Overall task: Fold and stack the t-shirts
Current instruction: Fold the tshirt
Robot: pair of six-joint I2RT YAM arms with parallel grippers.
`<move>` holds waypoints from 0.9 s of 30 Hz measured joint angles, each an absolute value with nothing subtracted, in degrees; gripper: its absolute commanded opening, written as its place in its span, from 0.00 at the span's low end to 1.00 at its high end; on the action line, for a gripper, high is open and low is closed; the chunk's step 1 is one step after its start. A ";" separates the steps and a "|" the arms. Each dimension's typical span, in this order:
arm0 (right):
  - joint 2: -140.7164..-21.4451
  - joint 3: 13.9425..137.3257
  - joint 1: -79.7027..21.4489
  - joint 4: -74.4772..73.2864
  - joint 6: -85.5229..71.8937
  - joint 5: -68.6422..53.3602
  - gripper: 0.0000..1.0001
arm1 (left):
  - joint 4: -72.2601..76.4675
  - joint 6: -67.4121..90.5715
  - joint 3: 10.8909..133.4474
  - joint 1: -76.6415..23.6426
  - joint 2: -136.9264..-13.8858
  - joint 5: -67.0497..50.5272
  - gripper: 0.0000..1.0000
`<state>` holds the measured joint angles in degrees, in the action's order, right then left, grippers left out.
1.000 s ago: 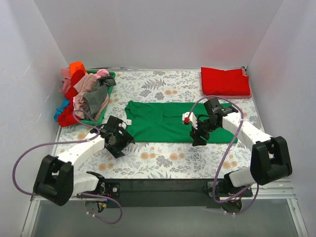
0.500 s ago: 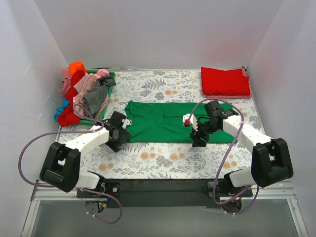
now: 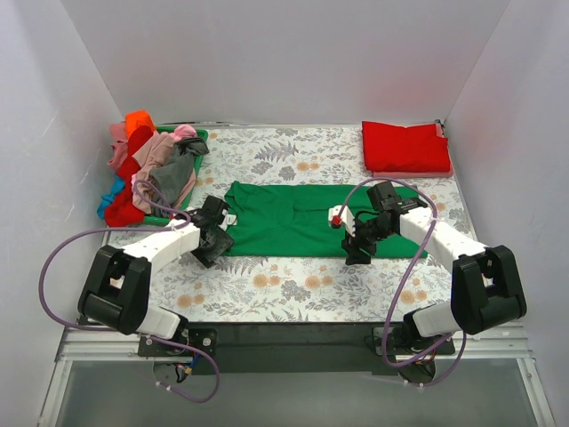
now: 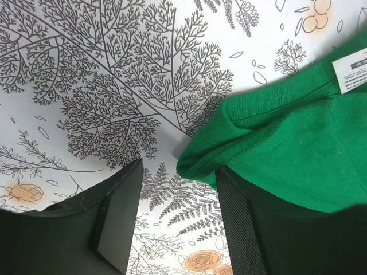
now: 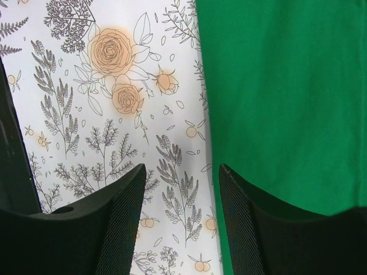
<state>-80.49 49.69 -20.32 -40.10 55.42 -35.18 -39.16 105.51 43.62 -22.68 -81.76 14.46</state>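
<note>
Bright green cotton t-shirt (image 3: 293, 222) lies spread mid-table on grey-white floral-print cloth (image 3: 293, 286). Left gripper (image 4: 179, 172) released, jaws astride the shirt's near-left corner. Right gripper (image 5: 182, 169) released, jaws astride its near edge.

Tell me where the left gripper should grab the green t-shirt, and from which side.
Take the doubled-over corner of the green t-shirt nearest the left gripper. Come in from the floral cloth side: the fold bulges up there, likely giving the open jaws an edge to pinch.
</note>
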 measured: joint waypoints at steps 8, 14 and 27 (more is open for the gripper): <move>-80.62 49.69 -20.32 -40.05 55.46 -33.67 0.58 | -38.61 103.39 44.99 -21.39 -84.31 14.98 0.38; -80.64 49.67 -20.32 -40.03 55.51 -33.04 0.57 | -38.09 101.73 47.18 -20.84 -86.85 17.23 0.23; -84.44 47.27 -23.29 -37.52 60.42 -25.98 0.54 | -34.68 93.32 49.06 -20.32 -89.38 19.92 0.12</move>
<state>-84.44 47.27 -23.29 -37.52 60.42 -25.98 -34.68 93.32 49.06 -20.32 -89.38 19.92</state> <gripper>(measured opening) 0.536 0.125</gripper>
